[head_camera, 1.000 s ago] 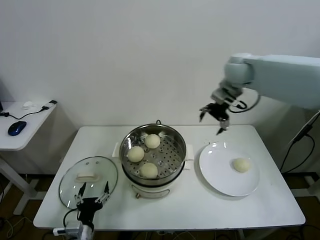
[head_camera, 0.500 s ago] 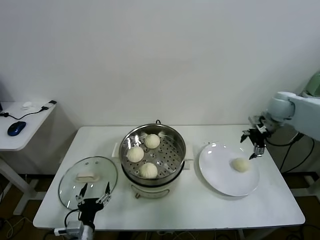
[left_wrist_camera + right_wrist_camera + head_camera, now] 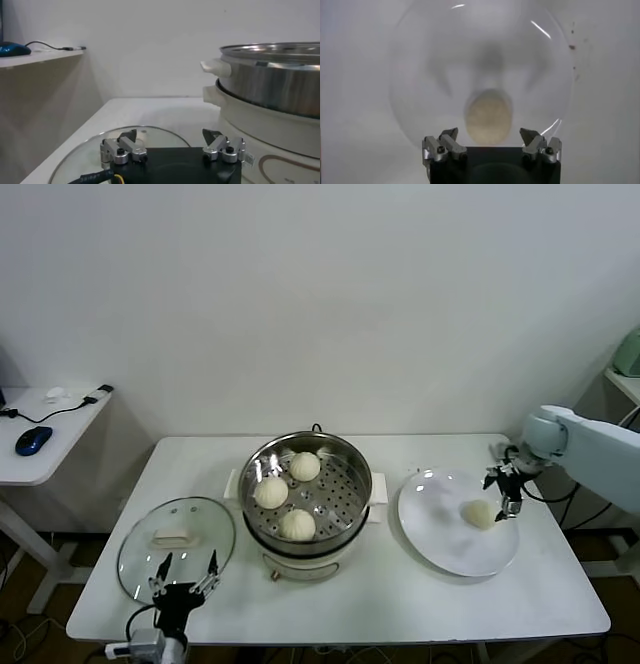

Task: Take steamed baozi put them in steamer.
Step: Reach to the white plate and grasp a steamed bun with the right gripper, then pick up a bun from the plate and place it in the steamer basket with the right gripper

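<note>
A plain lab or office test room: bare white wall behind a white folding table (image 3: pixel 400 604), and left of the table a side desk (image 3: pixel 40 454) holding a computer mouse (image 3: pixel 33 440) and cables.

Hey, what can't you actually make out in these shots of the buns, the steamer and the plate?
- Steamer inside, left wrist view: its wall hides the buns.
- Last baozi on the plate, right wrist view: blurred, pleats unreadable.
- Right gripper, head view: too small to tell whether it touches the baozi.
- Lid, left wrist view: partly hidden behind the open left gripper.
</note>
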`<action>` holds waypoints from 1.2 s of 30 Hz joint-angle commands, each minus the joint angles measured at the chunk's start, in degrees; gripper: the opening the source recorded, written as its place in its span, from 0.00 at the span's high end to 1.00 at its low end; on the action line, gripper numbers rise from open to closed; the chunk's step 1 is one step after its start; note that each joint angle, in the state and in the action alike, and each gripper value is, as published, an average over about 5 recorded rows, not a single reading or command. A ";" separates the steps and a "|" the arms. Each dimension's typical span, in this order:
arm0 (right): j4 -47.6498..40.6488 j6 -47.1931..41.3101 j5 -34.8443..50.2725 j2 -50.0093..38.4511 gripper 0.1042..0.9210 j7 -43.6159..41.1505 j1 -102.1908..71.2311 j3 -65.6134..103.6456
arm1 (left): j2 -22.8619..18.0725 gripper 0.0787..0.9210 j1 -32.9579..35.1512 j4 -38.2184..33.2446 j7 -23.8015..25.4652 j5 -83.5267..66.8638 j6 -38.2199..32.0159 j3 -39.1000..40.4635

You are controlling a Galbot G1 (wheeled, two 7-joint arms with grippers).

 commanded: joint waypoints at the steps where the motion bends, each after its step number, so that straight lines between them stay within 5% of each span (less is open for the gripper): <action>1: -5.46 -0.34 -2.48 2.26 0.12 0.74 -6.71 5.89 | 0.04 0.12 -0.05 0.13 -0.01 -0.04 -0.04 -0.11; 12: -7.79 0.90 -3.52 4.34 0.13 1.86 -7.63 9.17 | -0.02 0.12 -0.06 0.33 -0.01 0.09 0.03 0.14; 22: -2.50 0.06 -0.43 1.93 0.30 -0.62 -2.49 4.72 | -0.08 0.12 -0.13 0.31 -0.08 0.05 0.06 0.17; 29: 7.51 -1.64 15.10 -0.22 0.31 -1.91 20.14 -13.92 | -0.01 0.12 -0.24 -0.02 -0.34 -0.05 0.34 0.03; 36: 20.05 -4.65 33.60 7.42 0.31 -2.55 47.50 -32.72 | -0.14 0.12 -0.41 -0.78 -0.20 -0.08 0.69 0.15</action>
